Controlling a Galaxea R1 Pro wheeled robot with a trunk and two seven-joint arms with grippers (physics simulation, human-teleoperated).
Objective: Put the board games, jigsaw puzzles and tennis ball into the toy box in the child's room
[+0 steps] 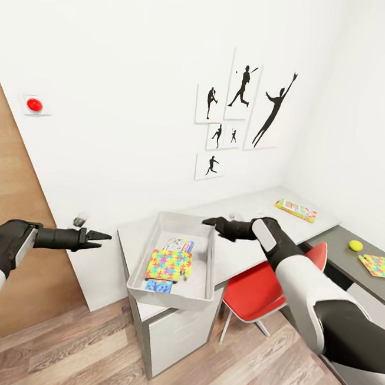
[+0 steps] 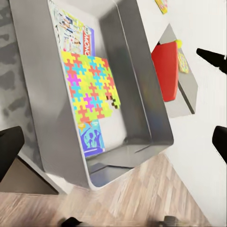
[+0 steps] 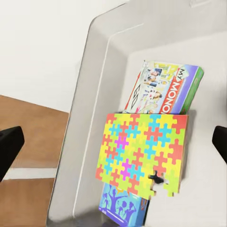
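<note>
White walls with black sports silhouettes (image 1: 242, 117) close off this corner of the child's room, where the pale table (image 1: 256, 208) runs along the wall. Nearest the robot, the toy box (image 1: 172, 300) sits at the table's near end, its front edge close to the lip. Inside lie a jigsaw puzzle (image 1: 169, 265) overlapping two board games, one light blue (image 1: 158, 285) and one purple-edged (image 1: 179, 244).

Both arms hover empty. The left claw (image 1: 96, 238) hangs off the table's side, with its fingers far apart, as the left wrist view shows. The right claw (image 1: 212, 222) sits over the box's far rim; its fingers stand apart at the edges of the right wrist view.

Farther along wait the yellow-orange board game (image 1: 295, 210), then the tennis ball (image 1: 356, 246) and second puzzle (image 1: 379, 266) on the darker wing. Reaching them, the right forearm could nudge the box towards the edge or snag the red chair (image 1: 265, 286). The ball may roll off if pinched off-centre, and the thin puzzle offers little to grip.
</note>
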